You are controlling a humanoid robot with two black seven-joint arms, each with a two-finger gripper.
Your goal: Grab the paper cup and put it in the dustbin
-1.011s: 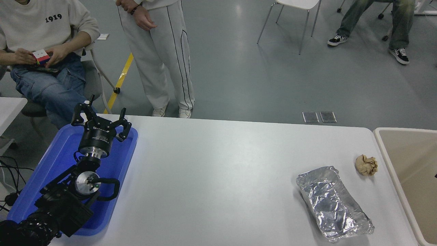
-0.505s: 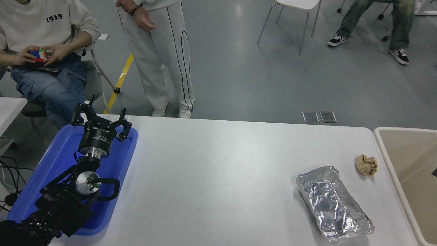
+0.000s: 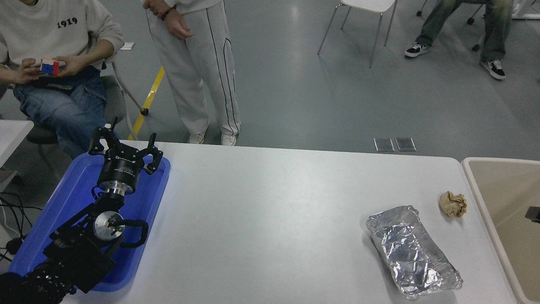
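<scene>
Looking over the white table, I see the dustbin at its right edge: a large beige box with a pale rounded rim, cut off by the frame. My left arm rests over the blue tray at the near left, its left gripper spread wide and holding nothing, well apart from the bin. A dark sliver of my right gripper shows above the bin's inside; I cannot tell its state. A silver foil tray and a crumpled brown paper ball lie near the bin. The paper cup shows nowhere.
</scene>
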